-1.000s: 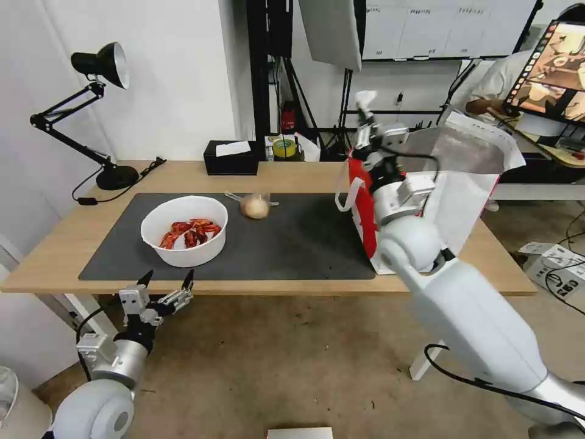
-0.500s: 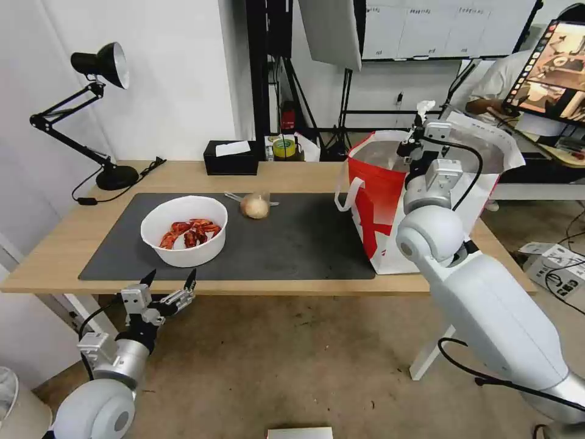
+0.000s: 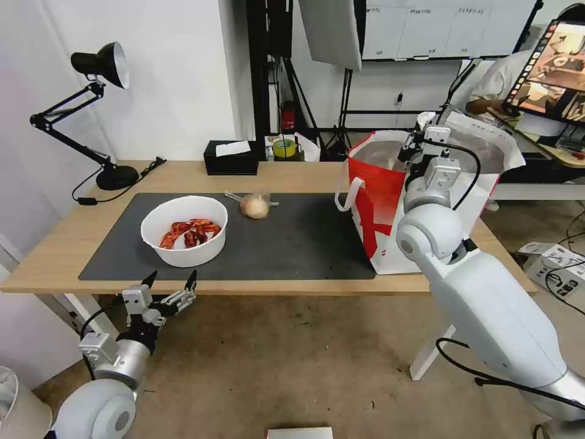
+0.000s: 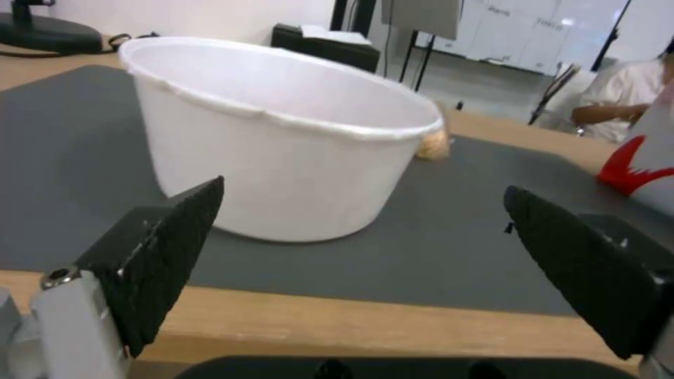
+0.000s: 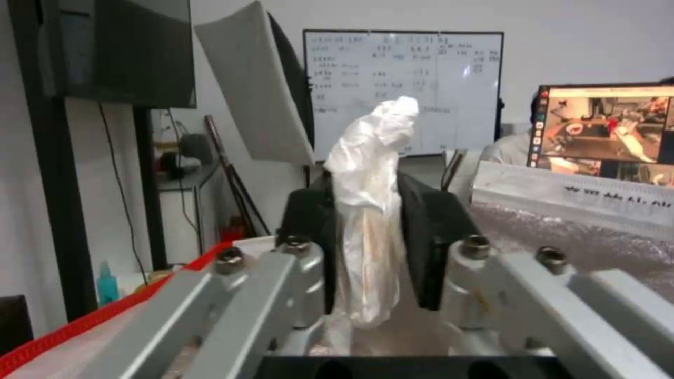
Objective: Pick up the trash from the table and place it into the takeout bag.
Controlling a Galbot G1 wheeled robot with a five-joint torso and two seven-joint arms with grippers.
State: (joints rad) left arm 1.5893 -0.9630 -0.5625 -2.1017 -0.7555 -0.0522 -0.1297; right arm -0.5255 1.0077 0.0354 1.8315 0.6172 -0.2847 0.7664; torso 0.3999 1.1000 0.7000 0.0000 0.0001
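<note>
While the right gripper (image 3: 420, 125) hangs over the open mouth of the bag (image 3: 378, 201), its pads pinch the crumpled tissue (image 5: 372, 210) upright between them. Step in hand looks like the drop-off: next move calls for spreading the fingers so the tissue falls onto the foil lining. Left gripper (image 3: 166, 291) sits wide open in front of the table (image 3: 55, 256) edge, facing the bowl (image 3: 184, 230) on the mat (image 3: 304, 244); the bagged lump (image 3: 255, 206) lies behind it, both unbagged.
</note>
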